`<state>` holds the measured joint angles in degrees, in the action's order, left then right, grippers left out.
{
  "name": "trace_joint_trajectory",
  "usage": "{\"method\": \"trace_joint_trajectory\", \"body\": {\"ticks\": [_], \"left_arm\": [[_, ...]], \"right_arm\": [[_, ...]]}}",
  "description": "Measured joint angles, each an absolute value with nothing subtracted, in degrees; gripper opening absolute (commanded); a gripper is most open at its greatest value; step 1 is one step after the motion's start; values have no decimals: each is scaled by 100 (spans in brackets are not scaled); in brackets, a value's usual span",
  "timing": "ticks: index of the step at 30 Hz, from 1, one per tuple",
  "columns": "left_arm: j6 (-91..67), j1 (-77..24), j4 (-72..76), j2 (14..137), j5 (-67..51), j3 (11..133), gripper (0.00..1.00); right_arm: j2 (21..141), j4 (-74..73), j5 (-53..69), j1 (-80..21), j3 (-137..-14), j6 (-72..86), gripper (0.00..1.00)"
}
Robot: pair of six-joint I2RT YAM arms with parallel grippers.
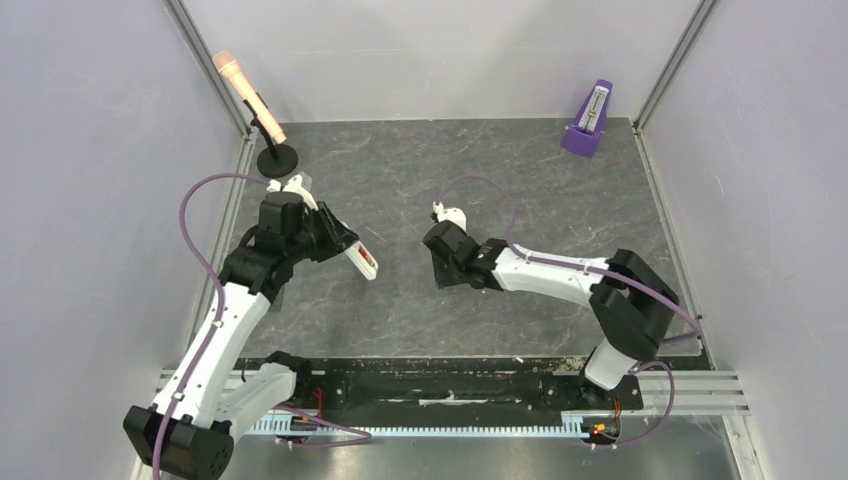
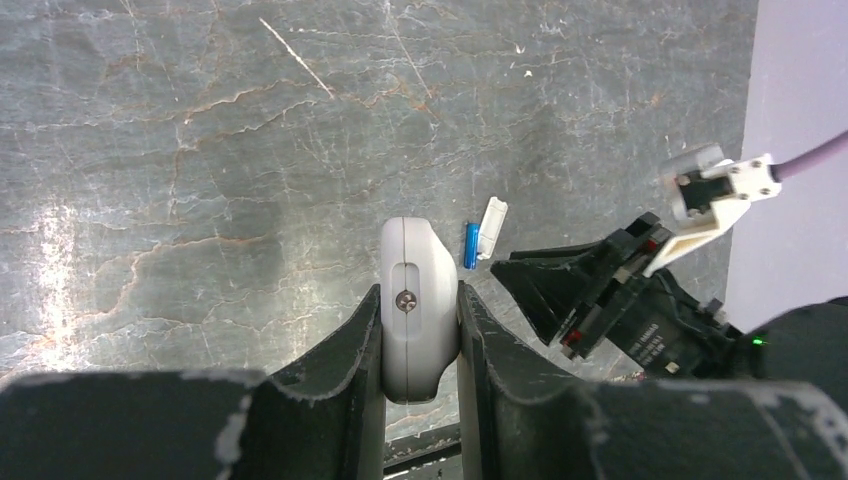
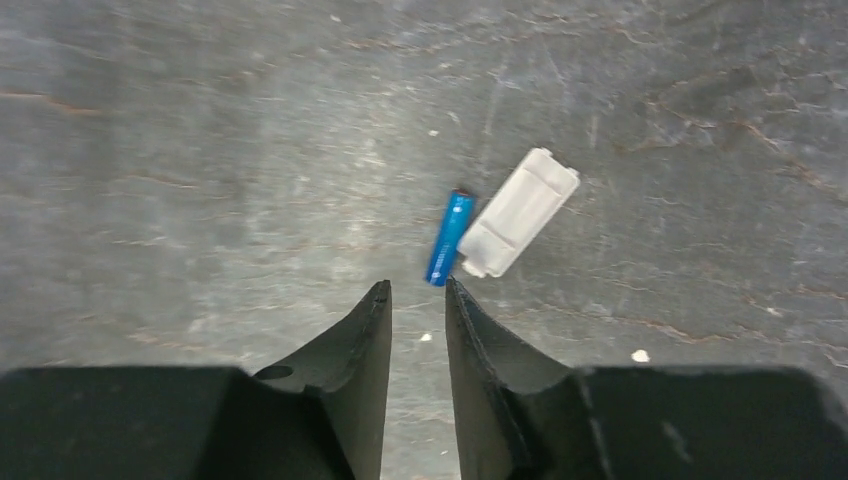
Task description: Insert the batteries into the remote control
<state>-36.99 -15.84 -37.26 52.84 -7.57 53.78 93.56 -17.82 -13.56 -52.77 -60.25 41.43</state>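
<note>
Remote control (image 2: 412, 300) is clamped edgewise in my left gripper (image 2: 418, 292) above the table (image 2: 200, 150); my right gripper (image 3: 416, 285), narrowly parted and empty, hangs near the blue battery (image 3: 449, 237). Descending this narrow could knock it rolling, or snag the neighbouring cover (image 3: 520, 212).

Left arm (image 1: 232, 325): we log it rising from its base at the near left, elbow bent, forearm reaching forward and to the right.

Left gripper (image 2: 420, 300): both fingers pressed against the sides of the remote control (image 2: 410, 265), which sits clamped on edge between them.

Right arm (image 1: 555, 272): folded sharply at the elbow on the right side, forearm stretched left toward the middle.

Right gripper (image 3: 418, 290): pointed downward. We see a narrow gap between the fingertips and nothing in it.

We note the two grippers facing each other across the middle, well apart.
</note>
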Motion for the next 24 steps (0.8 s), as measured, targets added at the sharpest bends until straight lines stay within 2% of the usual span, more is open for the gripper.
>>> {"method": "trace_joint_trajectory", "body": {"ticks": [8,24], "left_arm": [[-3699,-1581,-3732,5275,-760,5170,2],[-3697,-1581,-3719,5277,-760,5111,2]], "right_arm": [[9981,-2163,-2005,-5424,-6359,3959,25],[10401,-2143,-1806,-5452,-6392,3887,22]]}}
